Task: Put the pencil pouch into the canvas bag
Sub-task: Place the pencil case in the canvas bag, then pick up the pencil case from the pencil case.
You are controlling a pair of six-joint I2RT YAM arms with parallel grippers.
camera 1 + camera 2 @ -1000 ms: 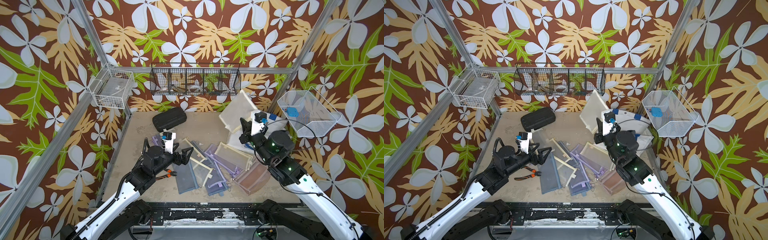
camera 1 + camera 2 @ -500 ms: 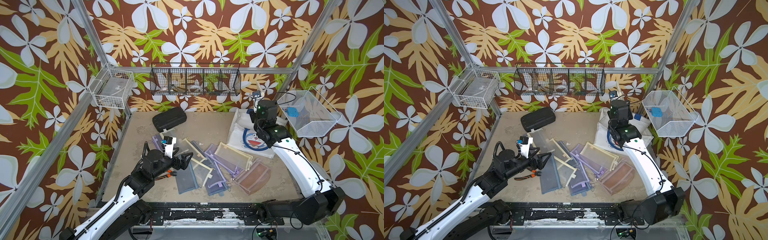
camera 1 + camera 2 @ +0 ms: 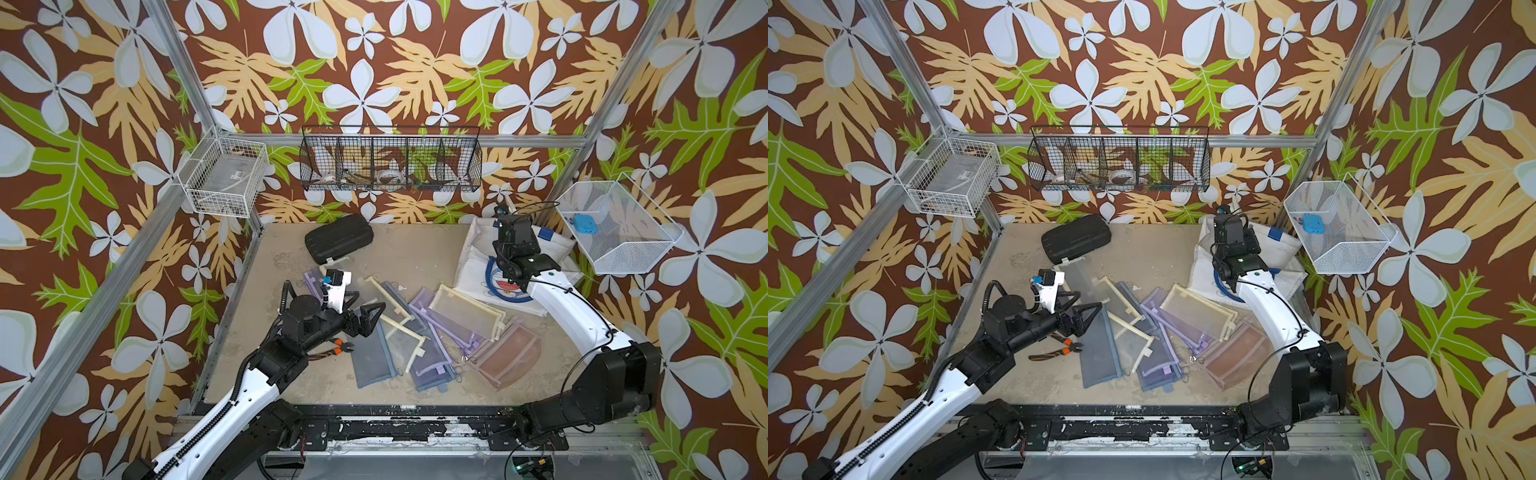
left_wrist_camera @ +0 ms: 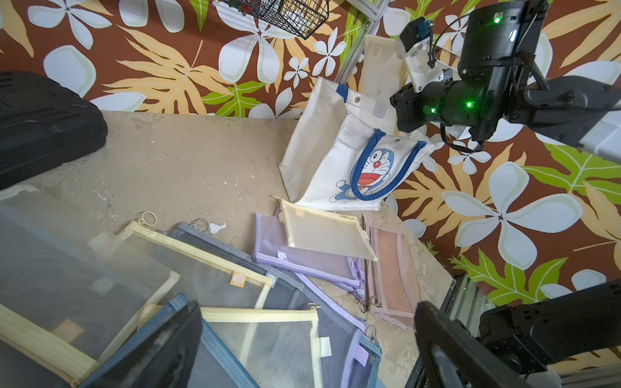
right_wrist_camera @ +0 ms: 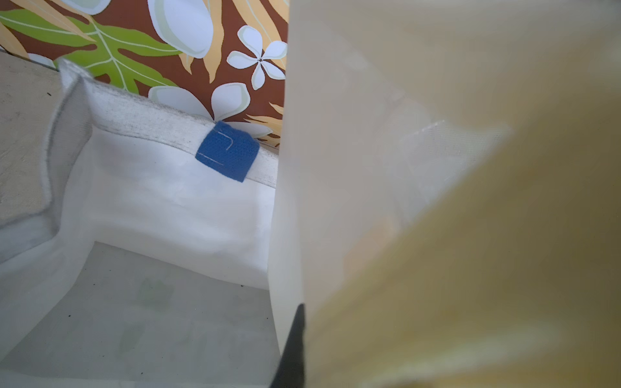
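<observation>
The canvas bag (image 3: 473, 266), white with blue handles and a cartoon cat face, lies at the back right of the table in both top views (image 3: 1285, 249). Its mouth stands open in the left wrist view (image 4: 332, 158). My right gripper (image 4: 398, 100) hangs over that mouth, shut on a cream mesh pencil pouch (image 4: 378, 74). Up close, the pencil pouch (image 5: 403, 168) fills the right wrist view beside the bag's white inside (image 5: 151, 208). My left gripper (image 3: 365, 307) is open and empty above several loose mesh pouches (image 3: 415, 332).
A black hard case (image 3: 338, 239) lies at the back of the table. Orange-handled pliers (image 3: 338, 345) lie under my left arm. A black wire basket (image 3: 390, 164) and two white wire baskets (image 3: 619, 228) hang on the walls.
My right arm has come lower at the back right, carrying the pencil pouch down over the bag's mouth. The left arm has barely shifted.
</observation>
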